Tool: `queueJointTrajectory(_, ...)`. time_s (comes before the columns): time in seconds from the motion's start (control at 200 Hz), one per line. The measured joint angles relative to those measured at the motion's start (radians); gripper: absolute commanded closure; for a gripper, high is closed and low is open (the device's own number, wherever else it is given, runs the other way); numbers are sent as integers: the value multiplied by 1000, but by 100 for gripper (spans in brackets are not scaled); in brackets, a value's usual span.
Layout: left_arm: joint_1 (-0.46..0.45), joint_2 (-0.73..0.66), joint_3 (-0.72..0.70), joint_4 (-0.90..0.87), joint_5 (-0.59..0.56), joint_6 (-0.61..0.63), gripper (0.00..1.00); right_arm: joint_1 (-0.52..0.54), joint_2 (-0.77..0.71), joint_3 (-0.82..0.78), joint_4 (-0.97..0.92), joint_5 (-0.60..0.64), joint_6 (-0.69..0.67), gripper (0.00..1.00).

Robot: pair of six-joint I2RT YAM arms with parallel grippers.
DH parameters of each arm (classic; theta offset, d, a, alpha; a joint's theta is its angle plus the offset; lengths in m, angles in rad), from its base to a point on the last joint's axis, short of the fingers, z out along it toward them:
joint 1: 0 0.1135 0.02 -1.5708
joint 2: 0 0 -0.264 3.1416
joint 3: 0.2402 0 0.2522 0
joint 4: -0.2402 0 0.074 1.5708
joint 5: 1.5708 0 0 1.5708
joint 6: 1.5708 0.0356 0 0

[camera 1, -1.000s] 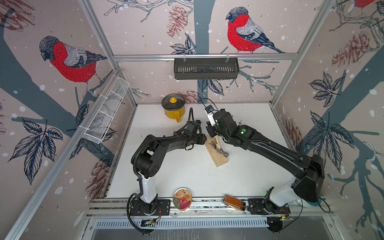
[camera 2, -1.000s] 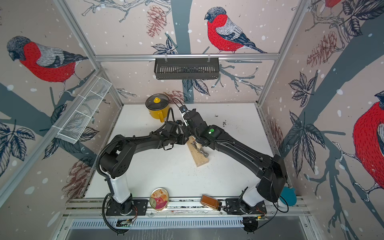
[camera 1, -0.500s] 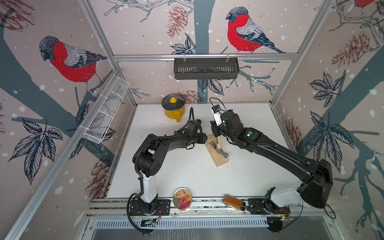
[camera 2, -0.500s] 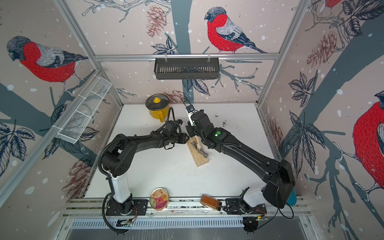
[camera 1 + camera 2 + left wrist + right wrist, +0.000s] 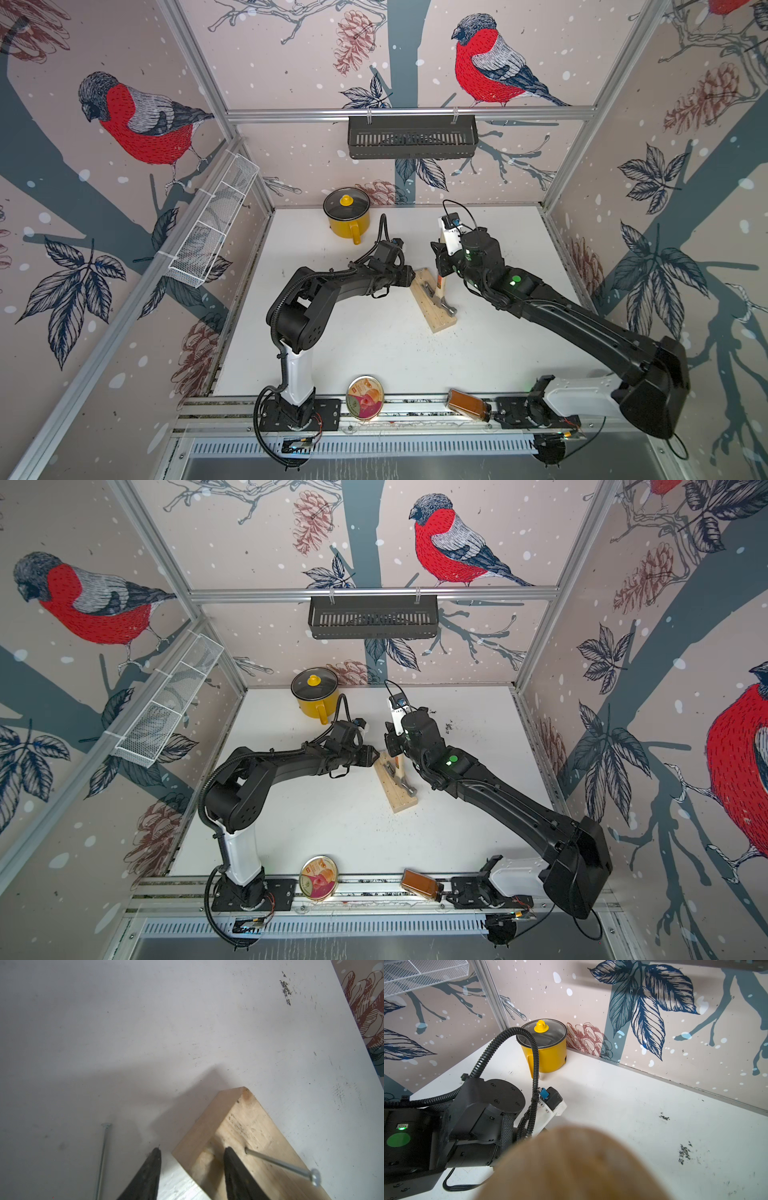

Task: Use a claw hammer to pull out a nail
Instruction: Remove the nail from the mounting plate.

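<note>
Bird-patterned walls close in a white tabletop [image 5: 374, 357], scuffed and dotted with dark specks. Near its middle lies a pale wooden block [image 5: 434, 318], set slantwise. My left gripper [image 5: 409, 275] is at the block's far end, spread. In the left wrist view one finger [image 5: 234, 1167] lies over the block's top face and the other stands beside its side, with the corner between them. Whether they press on the wood I cannot tell. A nail [image 5: 280, 1164] leans out of the top face just beside that finger, and a loose nail [image 5: 102, 1157] lies flat on the tabletop nearby. My right gripper [image 5: 441, 269] is pinched on the wooden handle of the claw hammer [image 5: 443, 291], near its red-orange label. The grey head sits low at the block's edge on my right arm's side, apart from the leaning nail. A yellow pot [image 5: 347, 226] with a glass lid stands at the back.
</note>
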Motion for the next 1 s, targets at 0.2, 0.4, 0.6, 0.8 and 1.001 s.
queueJointTrajectory(0.2,1,2,0,0,5,-1,51,-2,-26,-61,87,4,2,100)
queueJointTrajectory(0.4,2,5,2,3,12,-4,51,-2,-78,-127,144,5,8,100)
queueJointTrajectory(0.6,3,10,5,7,13,-5,51,-2,-115,-183,204,11,11,100)
queueJointTrajectory(0.8,3,11,7,8,14,-5,51,-2,-135,-214,238,11,11,100)
queueJointTrajectory(1.001,3,17,10,13,16,-5,51,-13,-129,-191,207,-4,9,100)
